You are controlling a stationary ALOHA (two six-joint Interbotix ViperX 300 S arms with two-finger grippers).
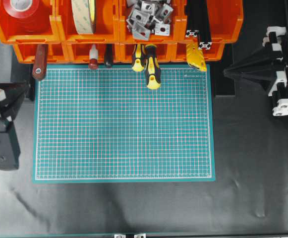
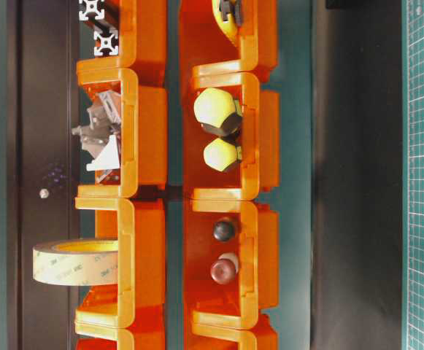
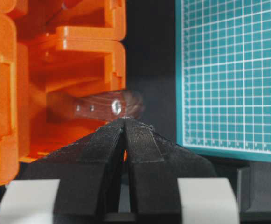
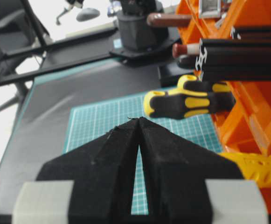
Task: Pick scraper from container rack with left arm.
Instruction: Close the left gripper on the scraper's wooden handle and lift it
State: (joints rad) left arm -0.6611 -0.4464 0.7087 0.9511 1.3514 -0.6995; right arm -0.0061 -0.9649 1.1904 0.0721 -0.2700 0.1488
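Note:
The scraper (image 1: 39,63) lies in the lower left bin of the orange container rack (image 1: 59,30), its reddish-brown handle with the hole sticking out toward the green mat. My left gripper (image 1: 27,89) is shut and empty, a short way from the handle end. In the left wrist view the shut tips (image 3: 125,120) sit just below the scraper handle (image 3: 105,106), outside the rack bin (image 3: 79,51). My right gripper (image 1: 227,72) is shut and empty at the right of the mat; its tips (image 4: 139,119) point over the mat. The blade is hidden in the bin.
The green mat (image 1: 124,124) fills the middle. Two yellow-and-black screwdrivers (image 1: 151,67), a red-tipped tool (image 1: 93,59), a black-handled tool (image 1: 108,57) and a yellow tool (image 1: 196,55) stick out of the lower bins. The upper bins hold tape rolls (image 1: 84,15), metal brackets (image 1: 146,17) and black extrusions (image 1: 199,22).

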